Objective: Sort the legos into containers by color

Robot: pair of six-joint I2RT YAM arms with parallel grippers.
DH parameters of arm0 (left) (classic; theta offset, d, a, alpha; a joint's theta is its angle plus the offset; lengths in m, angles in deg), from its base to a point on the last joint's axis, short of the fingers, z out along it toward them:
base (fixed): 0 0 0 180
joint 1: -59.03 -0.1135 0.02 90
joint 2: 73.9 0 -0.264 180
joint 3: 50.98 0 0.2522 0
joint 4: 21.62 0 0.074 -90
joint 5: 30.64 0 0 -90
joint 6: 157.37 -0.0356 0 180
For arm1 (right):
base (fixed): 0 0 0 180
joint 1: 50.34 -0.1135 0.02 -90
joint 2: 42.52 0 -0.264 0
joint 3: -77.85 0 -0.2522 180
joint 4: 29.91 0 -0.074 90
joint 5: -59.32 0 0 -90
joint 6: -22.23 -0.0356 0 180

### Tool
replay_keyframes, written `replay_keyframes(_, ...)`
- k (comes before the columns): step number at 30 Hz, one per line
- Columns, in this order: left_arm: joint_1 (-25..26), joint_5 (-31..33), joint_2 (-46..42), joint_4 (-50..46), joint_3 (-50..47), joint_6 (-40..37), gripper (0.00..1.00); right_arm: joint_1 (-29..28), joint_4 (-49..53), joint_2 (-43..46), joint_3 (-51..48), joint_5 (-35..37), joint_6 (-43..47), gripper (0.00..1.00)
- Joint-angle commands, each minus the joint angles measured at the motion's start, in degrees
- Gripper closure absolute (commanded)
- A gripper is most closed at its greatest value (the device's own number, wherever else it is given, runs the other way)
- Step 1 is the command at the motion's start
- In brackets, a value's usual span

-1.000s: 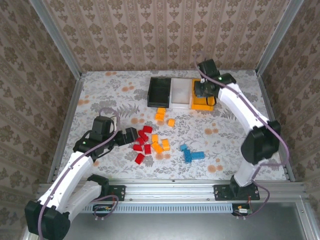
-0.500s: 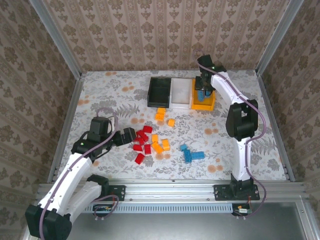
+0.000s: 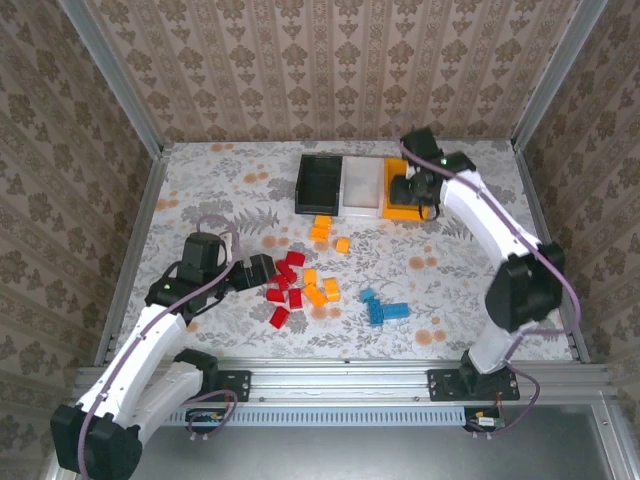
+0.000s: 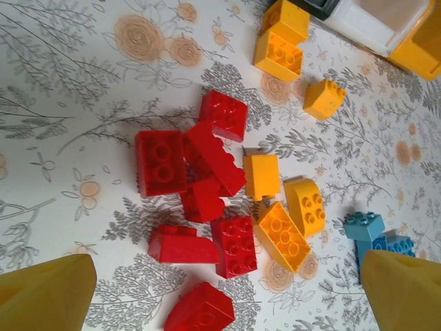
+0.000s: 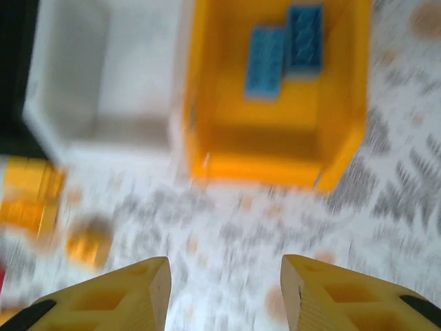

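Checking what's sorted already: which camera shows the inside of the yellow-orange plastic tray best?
Right wrist: it looks down into the yellow-orange plastic tray, two blue plastic bricks lying inside, blurred. In the top external view the right arm hides part of the tray; the left wrist view catches a corner.

We see red, orange and blue legos (image 4: 160, 162), a black tray (image 3: 320, 182), a white tray (image 3: 362, 185), a yellow-orange tray (image 5: 275, 155), and a white bench (image 3: 200, 190) with grey leaves, orange flowers.

1. Red legos (image 4: 200, 186) lie jumbled just ahead of the left hand (image 4: 224, 293), orange legos (image 4: 286, 234) beside them.
2. Two blue legos (image 5: 265, 62) lie flat in the yellow-orange tray (image 5: 269, 165), ahead of the right hand (image 5: 224, 296); white tray (image 5: 103, 134) adjoining.
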Motion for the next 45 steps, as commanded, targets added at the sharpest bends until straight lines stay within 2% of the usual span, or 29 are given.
replay_keyframes(1, 1.99, -0.39, 0.98, 3.23, -1.05, 1.74, 0.0, -6.18, 3.34, 5.15, -10.26, -3.48, -2.42, 0.51)
replay_keyframes(5, 4.46, 0.49, 3.24, 5.21, -0.51, 2.33, 0.0, -15.76, 2.54, 8.33, -19.15, -3.99, -4.21, 0.38)
replay_keyframes(7, 4.5, 0.8, 3.73, 5.82, -0.17, 2.69, 0.0, -18.38, 1.73, 8.22, -21.41, -3.38, -3.19, 0.33)
replay_keyframes(8, 6.32, 0.88, 3.87, 6.11, -0.08, 2.87, 0.0, -19.09, 1.45, 7.69, -22.12, -3.34, -2.26, 0.32)
replay_keyframes(19, 6.61, 2.71, -0.43, 2.89, -0.83, 3.48, 0.0, -20.99, -1.72, -0.73, -21.67, -7.75, 3.42, 0.33)
replay_keyframes(37, 5.78, 3.09, 1.18, 1.93, 1.02, 2.43, 0.0, -21.27, -4.71, -8.24, -21.84, -8.51, 3.43, 0.42)
replay_keyframes(41, 5.27, 2.87, 1.11, 1.75, 1.09, 2.3, 0.0, -21.27, -5.22, -9.2, -21.65, -8.46, 3.06, 0.48)
replay_keyframes(45, 5.24, 2.65, 1.17, 1.56, 1.39, 1.97, 0.0, -21.27, -5.03, -9.24, -21.0, -7.98, 2.81, 0.6)
